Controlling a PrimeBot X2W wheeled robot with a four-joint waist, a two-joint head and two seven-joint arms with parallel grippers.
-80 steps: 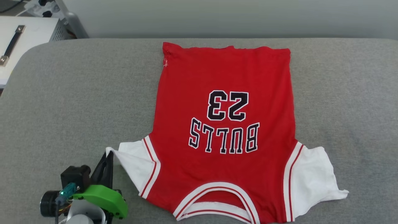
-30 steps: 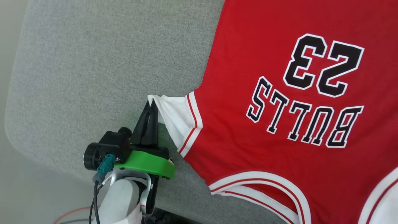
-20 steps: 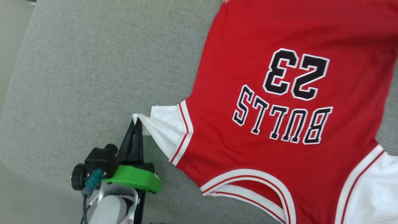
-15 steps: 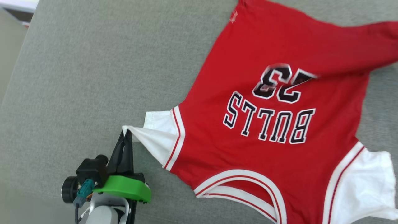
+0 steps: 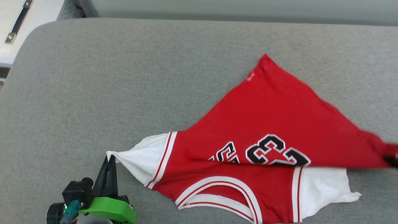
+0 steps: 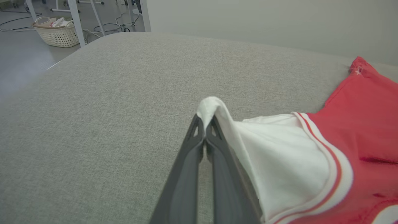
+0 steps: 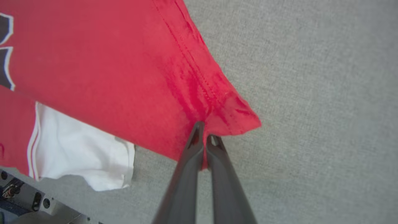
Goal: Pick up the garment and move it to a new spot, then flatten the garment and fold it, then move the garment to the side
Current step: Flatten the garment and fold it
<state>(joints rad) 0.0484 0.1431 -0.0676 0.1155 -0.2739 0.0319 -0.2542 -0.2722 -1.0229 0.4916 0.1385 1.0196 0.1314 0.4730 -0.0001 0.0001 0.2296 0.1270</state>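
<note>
The garment (image 5: 267, 115), a red jersey with white sleeves, lies on the grey padded surface with its far right hem corner drawn down and out to the right. My left gripper (image 5: 109, 157) at the lower left is shut on the tip of the left white sleeve (image 6: 273, 161). The left gripper (image 6: 205, 123) pinches a fold of white cloth between its fingers. My right gripper (image 7: 203, 130) is shut on the red hem corner (image 7: 230, 115), and a dark bit of it shows at the head view's right edge. The other white sleeve (image 5: 323, 189) lies flat beneath the fold.
The grey padded surface (image 5: 124, 77) stretches wide to the left and beyond the garment. A white case with a black handle (image 5: 18, 18) sits past its far left corner. A wicker basket (image 6: 57, 31) stands on the floor beyond the surface.
The right hem corner has been pulled down and out to the right, folding the body diagonally. The left gripper keeps its hold on the sleeve. The head camera swung during this.
</note>
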